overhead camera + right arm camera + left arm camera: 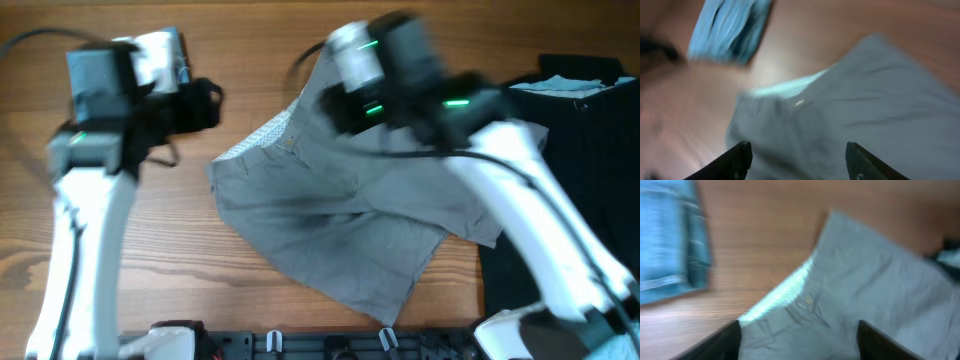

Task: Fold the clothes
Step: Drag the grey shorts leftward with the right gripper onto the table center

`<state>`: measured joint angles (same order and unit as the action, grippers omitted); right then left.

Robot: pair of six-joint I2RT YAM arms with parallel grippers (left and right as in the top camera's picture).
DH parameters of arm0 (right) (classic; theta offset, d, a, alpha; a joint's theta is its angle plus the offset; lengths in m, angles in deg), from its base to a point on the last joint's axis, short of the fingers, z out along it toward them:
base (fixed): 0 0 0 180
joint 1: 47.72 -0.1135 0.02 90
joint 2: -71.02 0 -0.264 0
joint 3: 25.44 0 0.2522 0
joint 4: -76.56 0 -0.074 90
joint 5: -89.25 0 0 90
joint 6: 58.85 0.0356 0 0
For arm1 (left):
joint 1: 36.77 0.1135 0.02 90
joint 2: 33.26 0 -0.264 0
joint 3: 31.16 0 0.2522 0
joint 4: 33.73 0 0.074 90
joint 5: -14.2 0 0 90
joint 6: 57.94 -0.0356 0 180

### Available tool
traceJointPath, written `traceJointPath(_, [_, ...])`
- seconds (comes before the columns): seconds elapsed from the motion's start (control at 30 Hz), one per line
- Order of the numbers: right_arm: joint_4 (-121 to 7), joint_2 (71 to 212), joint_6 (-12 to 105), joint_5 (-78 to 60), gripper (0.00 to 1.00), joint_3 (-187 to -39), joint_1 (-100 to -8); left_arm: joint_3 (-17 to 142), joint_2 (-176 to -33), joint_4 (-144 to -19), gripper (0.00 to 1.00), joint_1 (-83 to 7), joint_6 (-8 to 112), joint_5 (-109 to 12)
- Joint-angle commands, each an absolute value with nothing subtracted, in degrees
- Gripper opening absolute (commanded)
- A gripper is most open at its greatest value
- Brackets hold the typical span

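1. The grey shorts (340, 225) lie spread flat at the middle of the table (150, 250), not yet folded. Black clothes (580, 95) sit at the 3 o'clock edge. Denim shorts (670, 240) show clearly only in the wrist views.
2. The long axis of the grey shorts runs from the waistband (262, 135) at about 10 o'clock to the leg hems pointing toward 4 or 5 o'clock. The pale inner lining and a button (809, 300) face up.
3. My right gripper (797, 147) is spread wide with nothing between the fingers. It hangs over the waistband's 12 o'clock corner and is the nearer arm. It does not touch the cloth.
4. My left gripper (799, 330) is also spread and empty, near the waistband's 9 o'clock end. The shorts lie toward 3 o'clock from it.
5. I judge the next move depends on each gripper taking its own end of the waistband.
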<state>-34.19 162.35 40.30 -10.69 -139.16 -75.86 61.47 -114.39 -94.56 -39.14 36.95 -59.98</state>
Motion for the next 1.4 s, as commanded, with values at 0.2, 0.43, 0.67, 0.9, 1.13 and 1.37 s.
traceJointPath(0.2, [-28.8, 155.12, 49.81, -11.96, 0.7, -139.73, -60.43, 61.8, -145.49, -80.85, 0.04, -53.33, 26.39, -58.65])
traceJointPath(0.43, [-27.53, 156.82, 49.81, -10.93, 0.73, -139.6, -59.95, 61.78, -158.41, -78.19, 0.04, -53.59, 28.22, -63.17])
traceJointPath(0.67, [-24.23, 161.81, 49.76, -10.12, 0.73, -139.58, -59.97, 61.8, -166.14, -77.64, 0.04, -38.05, 55.81, -85.69])
traceJointPath(0.9, [-22.11, 169.48, 49.3, -10.19, 0.72, -139.58, -59.97, 61.86, -161.34, -75.48, 0.04, -21.79, 54.8, -78.91])
traceJointPath(1.13, [-25.01, 181.72, 53.78, -10.16, 0.67, -138.2, -59.97, 61.84, -157.34, -76.2, 0.17, -21.9, 46.74, -65.29])
traceJointPath(1.37, [-55.5, 194.66, 48.47, -12.39, 0.73, -138.18, -59.73, 61.86, -143.72, -84.98, 0.3, -29.94, 41.16, -64.29])
